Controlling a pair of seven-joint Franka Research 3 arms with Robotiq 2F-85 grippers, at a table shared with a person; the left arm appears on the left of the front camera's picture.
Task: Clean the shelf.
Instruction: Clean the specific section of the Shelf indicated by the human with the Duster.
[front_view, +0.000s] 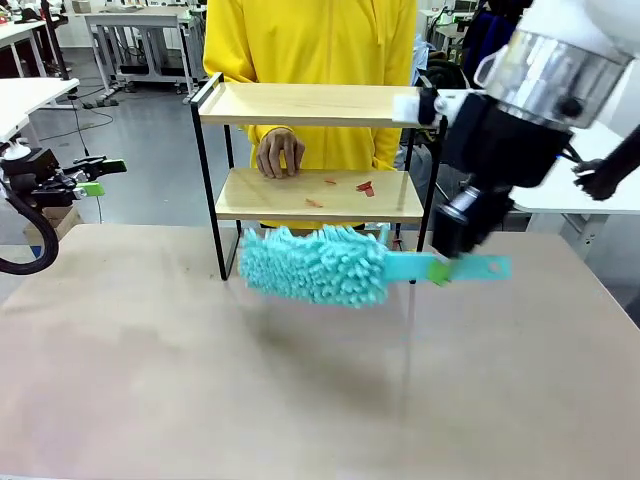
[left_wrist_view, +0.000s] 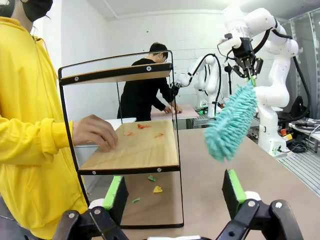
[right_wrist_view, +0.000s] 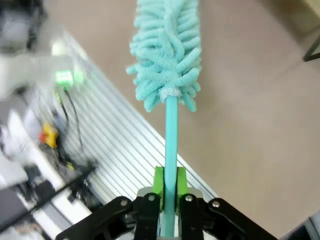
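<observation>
The shelf (front_view: 310, 103) stands at the table's far side, two wooden boards in a black frame; small red scraps (front_view: 364, 187) lie on its lower board (left_wrist_view: 137, 147). A person's hand (front_view: 279, 153) rests on that lower board. My right gripper (front_view: 440, 268) is shut on the handle of a turquoise fluffy duster (front_view: 315, 264), holding it level just in front of the shelf's base, above the table. The duster (right_wrist_view: 167, 50) extends straight from the fingers, also seen hanging in the air (left_wrist_view: 231, 122). My left gripper (left_wrist_view: 172, 192) stands open at the far left (front_view: 95, 178), holding nothing.
A person in a yellow top (front_view: 310, 40) stands behind the shelf. Small green and yellow scraps (left_wrist_view: 155, 185) lie on the table under the shelf. The tan table (front_view: 300, 390) spreads wide in front.
</observation>
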